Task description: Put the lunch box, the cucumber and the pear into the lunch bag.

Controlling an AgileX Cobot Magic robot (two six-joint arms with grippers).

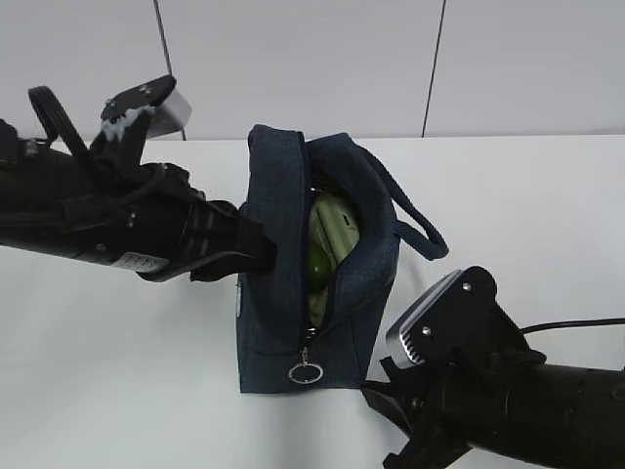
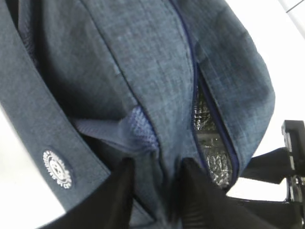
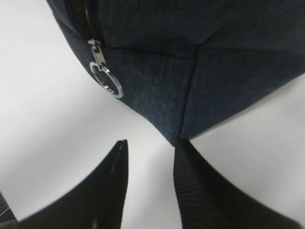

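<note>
Nearest the exterior camera, the right gripper (image 1: 415, 445) sits low on the white table (image 1: 527, 195), just off the front corner of the lunch bag (image 1: 278, 322). In the right wrist view its fingers (image 3: 112, 191) are spread, with nothing between them; one fingertip is touching or almost touching the bag's bottom corner.

Just beyond, the metal ring pull (image 1: 305, 372) hangs at the near end of the zipper (image 3: 88, 19), which stands open along the bag's top.

Mid-scene, the bag stands upright. Through the opening show the pale sage-green lid of the lunch box (image 1: 337, 230) and something darker green beside it (image 1: 317, 262), probably the cucumber. The pear cannot be identified.

The left gripper (image 2: 155, 191) holds the bag's left side. In the left wrist view its fingers pinch a fold of navy fabric, with silver foil lining (image 2: 209, 152) visible at the seam.

Farthest, a strap handle (image 1: 415, 220) loops off the right side.

Assessment: the bag is soft and slumps readily; its fabric creases under grip. With contents inside it is likely moderately heavy. The ring pull is the best hold for closing, the straps for lifting.
</note>
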